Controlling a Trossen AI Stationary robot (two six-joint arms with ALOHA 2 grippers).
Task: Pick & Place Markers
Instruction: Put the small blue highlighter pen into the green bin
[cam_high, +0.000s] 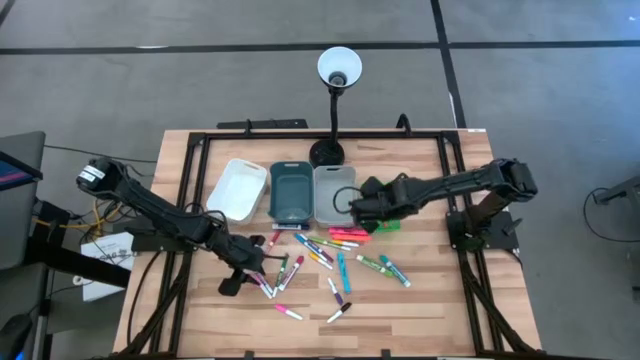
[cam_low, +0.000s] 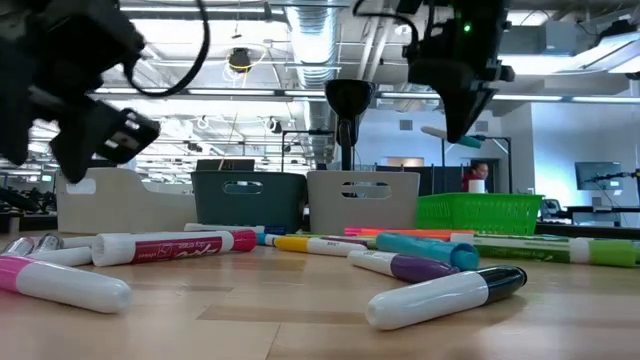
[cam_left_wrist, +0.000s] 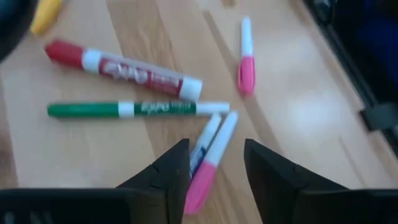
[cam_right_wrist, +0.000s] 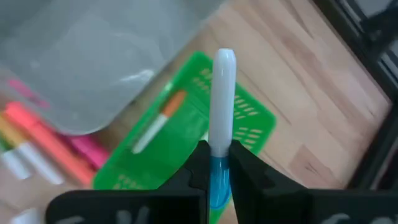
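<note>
1. Wooden table on a grey floor; a black desk lamp stands at the far edge. The low view looks out on an open workshop with ceiling ducts and a person far back.

2. The markers lie scattered over the middle of the table, some touching or crossing, all flat on their sides. A loose spread like this probably calls for one-at-a-time picks.

3. Right gripper: fingers clenched on a blue-capped white marker, held by the cap end so the barrel juts forward. It hangs over the green basket, which sits just beside the grey tray. The hold looks like a carry to a drop point, most likely the basket.

4. Left gripper: fingers spread apart, empty, poised above a pink-capped marker that lies against a second pen. The fingers straddle it, seemingly lined up for a grasp. The neighbouring pen could get nudged or caught.

5. Containers: white tray, teal tray and the grey tray stand in a row by the lamp base. No contents can be made out in them from overhead. The green basket holds one orange-capped marker.

6. Most pens are not yet sorted; the task looks early.
</note>
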